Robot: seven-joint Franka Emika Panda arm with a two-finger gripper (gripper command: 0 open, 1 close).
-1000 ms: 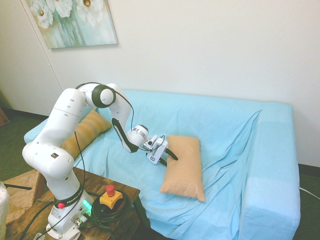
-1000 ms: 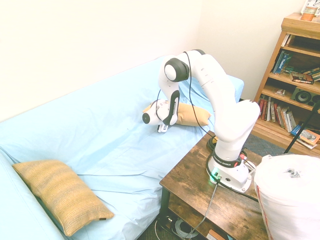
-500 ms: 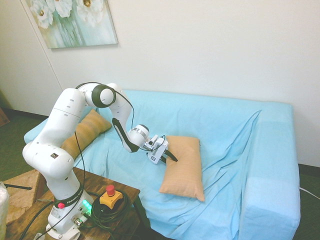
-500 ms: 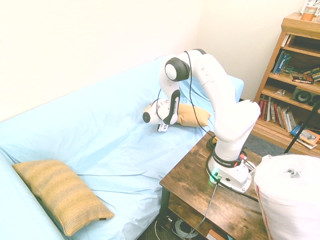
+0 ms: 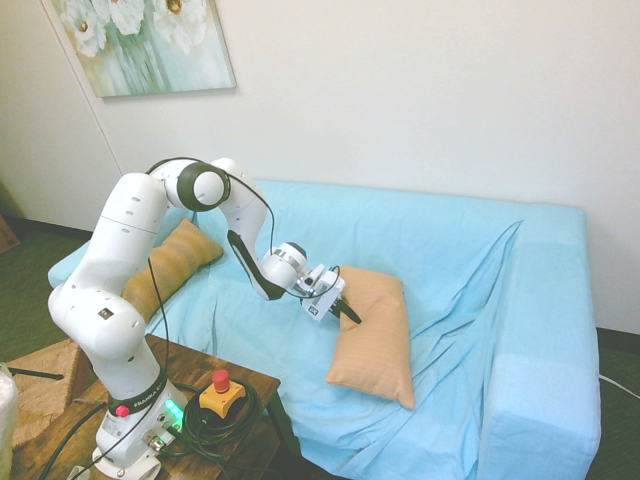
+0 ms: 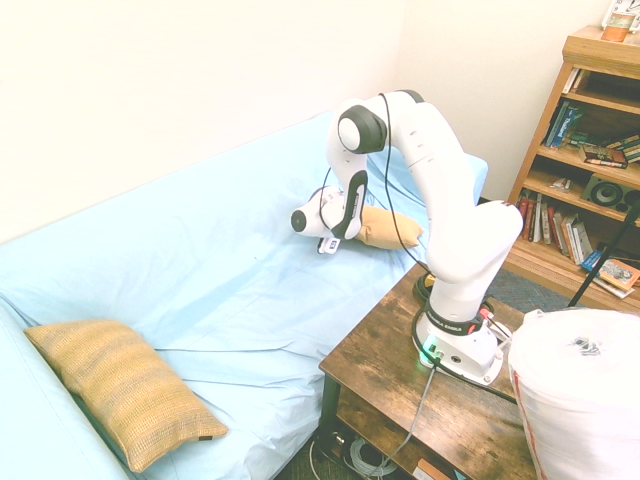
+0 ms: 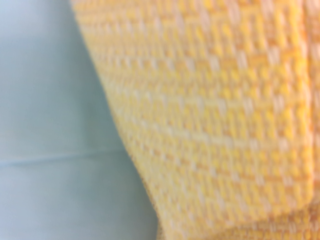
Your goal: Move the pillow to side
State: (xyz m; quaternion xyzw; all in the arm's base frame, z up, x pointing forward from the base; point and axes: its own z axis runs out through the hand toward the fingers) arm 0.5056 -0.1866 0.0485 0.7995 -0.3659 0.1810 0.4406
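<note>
Grasping the tan pillow [image 5: 375, 350] at its ten o'clock edge, the claw [image 5: 354, 317] is clenched; first exterior view places the armrest [image 5: 540, 350] toward three o'clock.

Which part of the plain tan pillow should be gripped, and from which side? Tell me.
Best pinch the long edge of the pillow facing the arm, coming in from the arm's side: it lies flat, its soft fabric should bunch, and that edge faces open sofa.

Woven yellow-orange pillow [image 7: 210, 115] — slightly blurred — beside pale blue cloth [image 7: 55, 100].
</note>
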